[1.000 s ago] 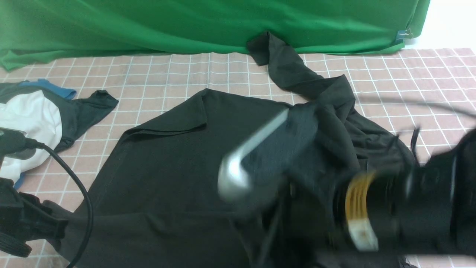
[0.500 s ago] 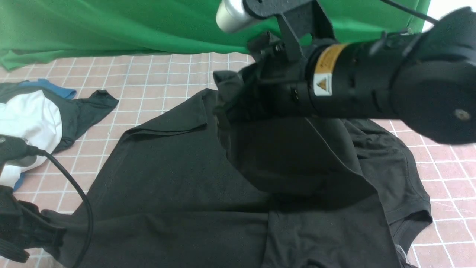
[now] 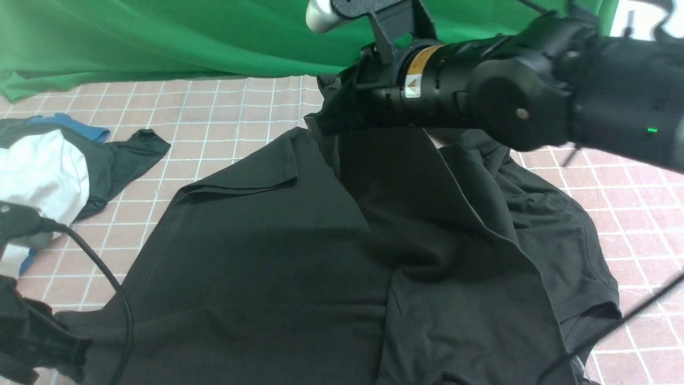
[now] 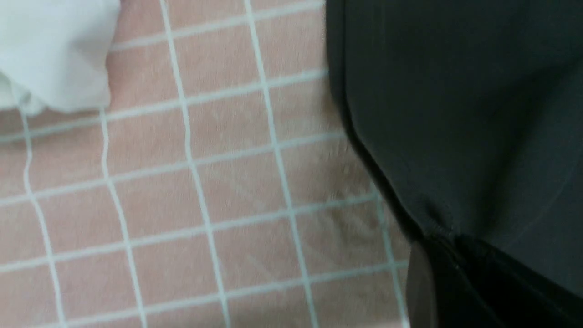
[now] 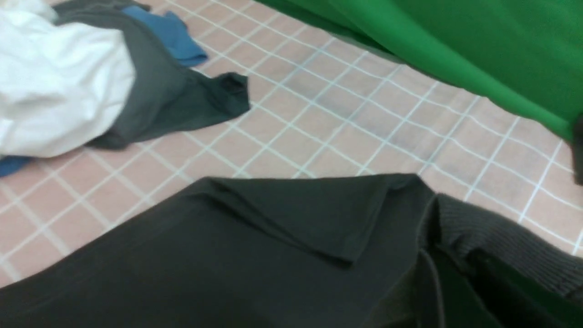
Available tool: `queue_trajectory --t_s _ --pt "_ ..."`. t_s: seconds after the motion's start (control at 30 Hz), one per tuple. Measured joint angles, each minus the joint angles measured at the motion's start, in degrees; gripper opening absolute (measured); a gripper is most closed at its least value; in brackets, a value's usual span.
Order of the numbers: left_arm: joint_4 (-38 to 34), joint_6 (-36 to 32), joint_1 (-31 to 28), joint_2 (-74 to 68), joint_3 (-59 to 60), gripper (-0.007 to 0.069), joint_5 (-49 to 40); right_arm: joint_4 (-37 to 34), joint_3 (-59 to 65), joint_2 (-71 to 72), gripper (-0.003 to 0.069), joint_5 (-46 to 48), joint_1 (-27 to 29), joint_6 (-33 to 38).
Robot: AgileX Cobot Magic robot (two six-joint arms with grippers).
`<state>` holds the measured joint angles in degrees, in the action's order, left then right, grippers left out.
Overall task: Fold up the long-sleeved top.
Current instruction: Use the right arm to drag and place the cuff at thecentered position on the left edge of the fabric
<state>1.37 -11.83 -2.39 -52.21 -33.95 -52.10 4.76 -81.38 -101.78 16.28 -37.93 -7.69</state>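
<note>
The long-sleeved top, a large, very dark charcoal garment of soft knit fabric [image 3: 256, 256], lies spread across the middle of the pink surface with white grid lines [image 3: 235, 117] and reaches the near edge of the front view. The black left gripper [image 3: 80, 355] is positioned at the left near part of the top; its fingers are pressed together, pinching the fabric. The black right gripper [image 3: 318, 125] is raised above the far part of the garment. Its fingers are also closed, pinching a portion of the top, and the fabric hangs from this grip in a slanting drape. To the left of the top, apart from it, lies a bunched white cloth [image 3: 45, 171] together with dark grey cloth [image 3: 120, 166] and blue cloth [image 3: 80, 128]. A bright green fabric sheet [image 3: 187, 37] spans the far side.
</note>
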Motion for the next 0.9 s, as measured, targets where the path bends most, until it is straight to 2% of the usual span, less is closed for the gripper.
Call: queue_trajectory --t_s 0.27,0.5,0.57,0.63,0.67,0.77,0.83,0.9 --pt "2.0 0.9 0.0 0.0 0.0 0.0035 -4.3 -0.1 -5.4 -5.4 0.0050 -1.3 1.5 2.5" --pt "3.7 1.7 0.0 0.0 0.0 0.0035 -4.1 -0.1 -6.8 -6.5 0.0069 -3.8 3.5 5.6" --pt "3.7 1.7 0.0 0.0 0.0 0.0035 -3.9 -0.1 -6.9 -6.5 0.0125 -3.8 4.3 6.1" --pt "3.7 1.7 0.0 0.0 0.0 0.0035 -3.5 -0.1 -7.1 -6.2 0.0258 -2.2 5.6 5.8" --pt "3.6 1.7 0.0 0.0 0.0 0.0035 -3.4 -0.1 -7.1 -6.1 0.0302 -1.1 6.1 5.5" --pt "3.6 1.8 0.0 0.0 0.0 0.0035 -2.7 0.0 -7.3 -4.2 0.0479 6.7 6.8 4.4" --pt "3.6 1.9 0.0 0.0 0.0 0.0035 -1.9 0.0 -7.3 -1.8 0.0536 15.4 6.7 3.8" --pt "3.6 1.9 0.0 0.0 0.0 0.0035 -0.9 0.0 -6.9 0.8 0.0540 23.9 6.1 2.6"
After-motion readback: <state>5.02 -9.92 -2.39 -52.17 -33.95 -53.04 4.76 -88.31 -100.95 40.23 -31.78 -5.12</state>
